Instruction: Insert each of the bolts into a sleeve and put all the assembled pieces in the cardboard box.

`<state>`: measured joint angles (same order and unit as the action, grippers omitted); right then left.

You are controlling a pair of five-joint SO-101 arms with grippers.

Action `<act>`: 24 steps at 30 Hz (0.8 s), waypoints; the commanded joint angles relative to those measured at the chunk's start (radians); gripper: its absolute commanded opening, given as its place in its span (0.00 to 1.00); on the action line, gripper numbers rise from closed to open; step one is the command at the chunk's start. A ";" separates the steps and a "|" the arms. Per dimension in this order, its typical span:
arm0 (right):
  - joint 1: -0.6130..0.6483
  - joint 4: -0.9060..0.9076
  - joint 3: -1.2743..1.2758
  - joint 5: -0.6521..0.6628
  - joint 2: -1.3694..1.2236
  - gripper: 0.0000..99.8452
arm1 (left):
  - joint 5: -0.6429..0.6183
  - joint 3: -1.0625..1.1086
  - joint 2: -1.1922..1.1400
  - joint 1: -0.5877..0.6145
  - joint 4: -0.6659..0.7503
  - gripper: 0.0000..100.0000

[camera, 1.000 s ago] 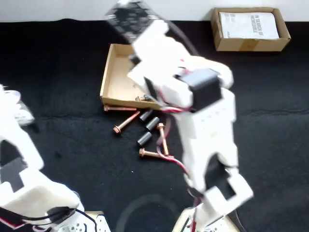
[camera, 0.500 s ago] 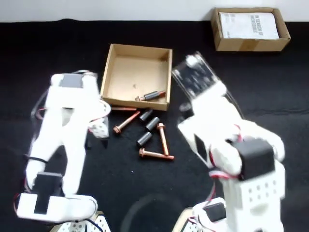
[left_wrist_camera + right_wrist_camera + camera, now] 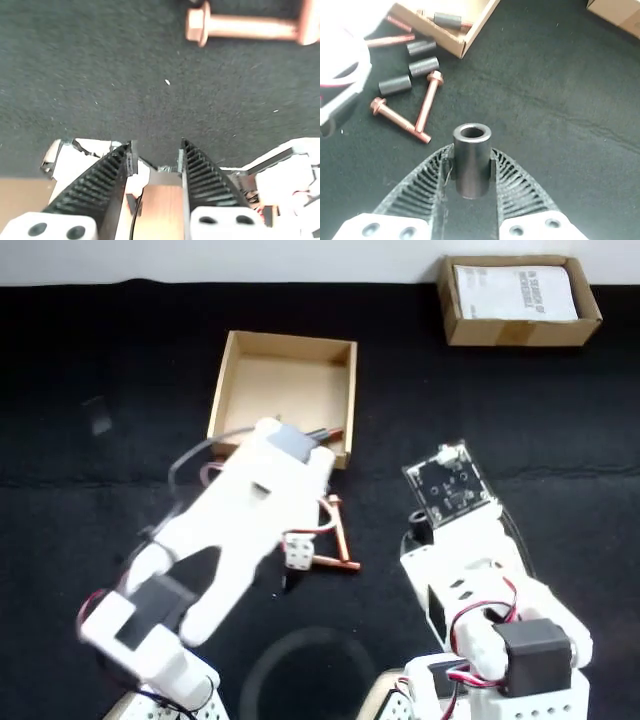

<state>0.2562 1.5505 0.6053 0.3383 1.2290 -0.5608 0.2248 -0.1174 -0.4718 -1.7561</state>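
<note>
The right gripper (image 3: pixel 471 151) is clenching a sleeve (image 3: pixel 472 167), holding it well out at about four o'clock from the cardboard box (image 3: pixel 283 385). It is a short, dark grey metal tube with a smooth dull wall and a round open bore, and it is standing upright between ribbed black fingers. The left gripper (image 3: pixel 157 145) is hanging low over the black cloth (image 3: pixel 570 440), its toothed jaws parted with nothing between them. A copper bolt (image 3: pixel 245 27) with a flanged head and a long shank is lying just beyond its tips. Three loose sleeves (image 3: pixel 424 66) are lying at the box's six o'clock, just outside its plain brown wall. Inside, by the five o'clock corner, an assembled piece (image 3: pixel 318 436) is resting, copper showing at both ends of its grey tube.
</note>
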 commanded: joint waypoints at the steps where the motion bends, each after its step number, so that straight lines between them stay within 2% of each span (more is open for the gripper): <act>1: -0.013 -0.018 0.015 0.000 0.039 0.01 | -0.008 -0.084 -0.130 -0.035 -0.012 0.11; 4: -0.013 -0.018 0.030 0.000 0.064 0.01 | -0.008 -0.193 -0.248 -0.030 -0.012 0.00; 9: -0.013 -0.018 0.030 -0.002 0.076 0.01 | -0.008 -0.306 -0.334 -0.036 -0.014 0.01; 24: -0.013 -0.074 0.028 -0.005 0.070 0.01 | -0.006 -0.300 -0.343 -0.096 -0.011 0.01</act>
<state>0.2547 1.5029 0.6375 0.3383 1.2965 -0.5608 -0.0529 -0.4641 -0.5593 -1.7561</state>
